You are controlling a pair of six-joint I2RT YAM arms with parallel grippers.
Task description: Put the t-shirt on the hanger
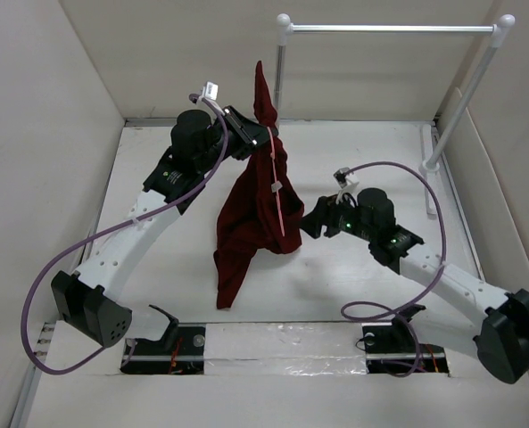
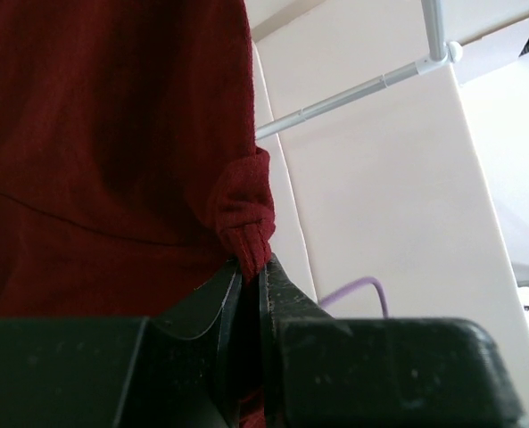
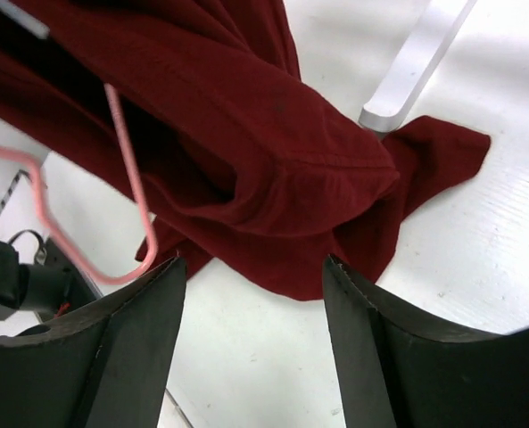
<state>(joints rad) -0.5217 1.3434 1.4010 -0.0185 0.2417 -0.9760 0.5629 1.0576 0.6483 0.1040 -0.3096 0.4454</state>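
Writing: none legible. The small white tag (image 1: 276, 187) on the t-shirt (image 1: 251, 209) is too small to read.
Counts: one t-shirt, one hanger (image 1: 280, 203), one rack (image 1: 389, 28), two arms, and two purple cables (image 1: 39, 294), one along each arm.
Left end effector (image 1: 262, 135): raised at the back left of the desk (image 1: 335, 285). In its wrist view the jaws stand almost together, pinching a rolled edge of the maroon cloth.
T-shirt: dark red and bunched, hanging from that pinch over the middle of the desk. A peak of cloth stands above the grip, the long bulk drops below it, and the lowest folds lie on the desk surface.
Hanger: thin pale pink wire running down the right side of the hanging cloth and touching it. The right wrist view shows a bent end of it at the left, beside the folds. What carries it cannot be told, nor whether any part sits inside the shirt.
Right end effector (image 1: 310, 223): low, just right of the shirt's lower half, with its fingers spread wide and gripping nothing. The cloth lies ahead of the gap.
Rack: white posts with a silver bar, at the back right. One white foot rests on the desk near the shirt's folds.
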